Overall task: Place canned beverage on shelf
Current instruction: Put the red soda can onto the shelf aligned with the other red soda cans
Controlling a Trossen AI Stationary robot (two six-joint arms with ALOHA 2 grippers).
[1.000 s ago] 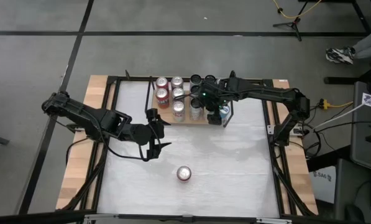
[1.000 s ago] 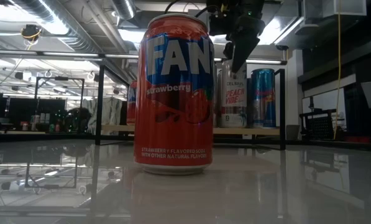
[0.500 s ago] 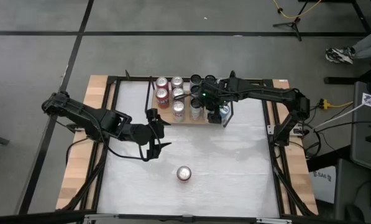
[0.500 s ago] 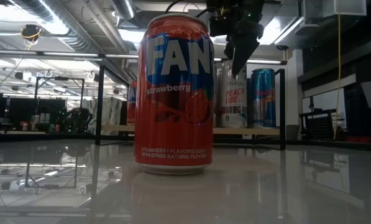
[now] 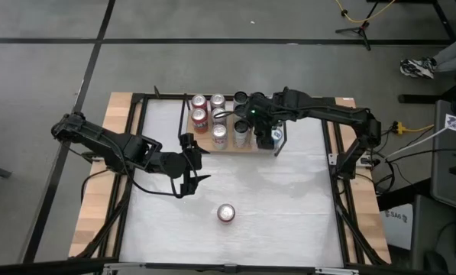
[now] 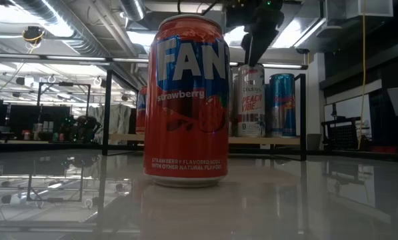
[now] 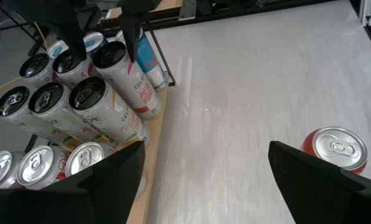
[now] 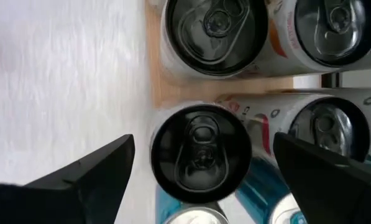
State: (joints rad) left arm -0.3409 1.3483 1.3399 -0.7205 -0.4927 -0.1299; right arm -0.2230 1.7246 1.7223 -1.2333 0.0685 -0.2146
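Strawberry soda can (image 5: 226,213) stands upright and alone on the white table (image 5: 289,206), well apart from the shelf (image 5: 226,147), its long axis vertical and its pull-tab top facing the overhead camera, so I judge it the next one to go up. My right gripper (image 5: 257,126) hangs over the slim cans (image 7: 104,106) packed on the shelf with jaws spread wide and empty, likely just clear of a placed can. My left gripper (image 5: 189,163) waits mid-table between shelf and soda can, open too, holding nothing.
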